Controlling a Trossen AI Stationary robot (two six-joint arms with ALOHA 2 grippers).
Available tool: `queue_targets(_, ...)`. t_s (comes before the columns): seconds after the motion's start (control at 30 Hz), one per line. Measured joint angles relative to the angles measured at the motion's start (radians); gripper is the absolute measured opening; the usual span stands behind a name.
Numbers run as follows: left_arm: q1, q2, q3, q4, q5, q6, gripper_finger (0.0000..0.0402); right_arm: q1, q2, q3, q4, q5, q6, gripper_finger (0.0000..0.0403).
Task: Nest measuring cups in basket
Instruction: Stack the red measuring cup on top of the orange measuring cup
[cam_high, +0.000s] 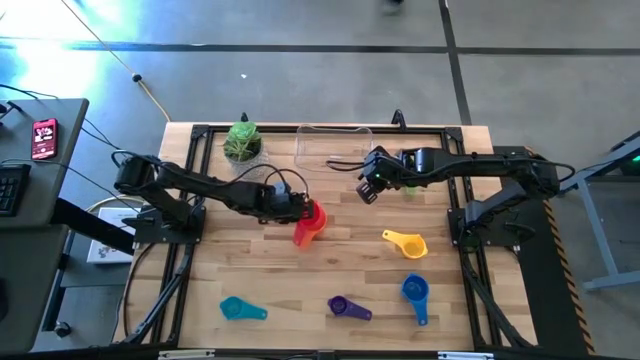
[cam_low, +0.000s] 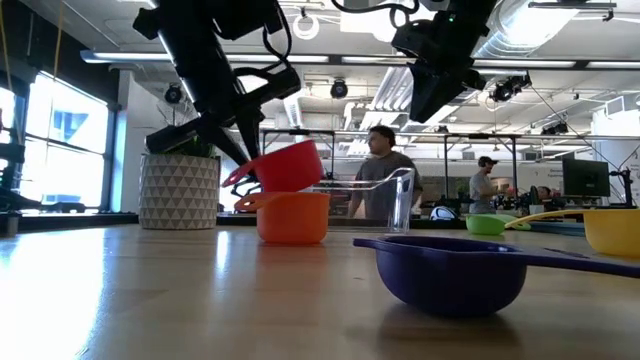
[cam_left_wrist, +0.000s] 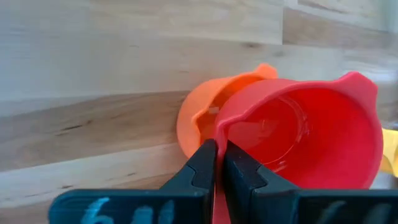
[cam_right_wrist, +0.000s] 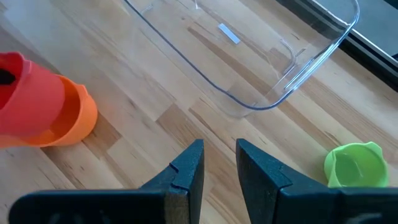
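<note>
The red cup (cam_left_wrist: 298, 134) was held tilted over the orange cup (cam_left_wrist: 205, 118) at mid-bench, its rim pinched by the left gripper (cam_left_wrist: 217, 168), seemingly for nesting. The right gripper (cam_right_wrist: 219, 163), fingers slightly parted and empty, hovered near the basket (cam_right_wrist: 292, 68). The wooden bench (cam_high: 250, 270) faced an open workshop

Red cup (cam_left_wrist: 311, 134), orange cup (cam_left_wrist: 202, 115), wood-grain table (cam_left_wrist: 93, 74)

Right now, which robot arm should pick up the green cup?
The right. Its gripper hangs open with nothing in it, close beside the green cup; the left gripper is busy pinching the red cup.
</note>
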Motion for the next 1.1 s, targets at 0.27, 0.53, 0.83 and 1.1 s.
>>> queue_targets(0.27, 0.003, 0.007, 0.0, 0.006, 0.005, 0.013, 0.0009, 0.0, 0.0, 0.0, -0.002, 0.003, -0.015, 0.0085)
queue_targets(0.53, 0.008, 0.007, 0.0, 0.01, 0.006, 0.018, 0.001, 0.0, 0.0, 0.0, -0.002, 0.004, -0.017, 0.0085)
queue_targets(0.83, 0.008, 0.007, 0.0, 0.01, 0.026, 0.025, 0.0025, 0.0, 0.0, 0.0, -0.002, 0.002, -0.018, 0.0085)
queue_targets(1.1, 0.007, 0.007, 0.0, 0.009, 0.029, 0.037, 0.0049, 0.0, 0.0, 0.0, -0.002, -0.001, -0.018, 0.0085)
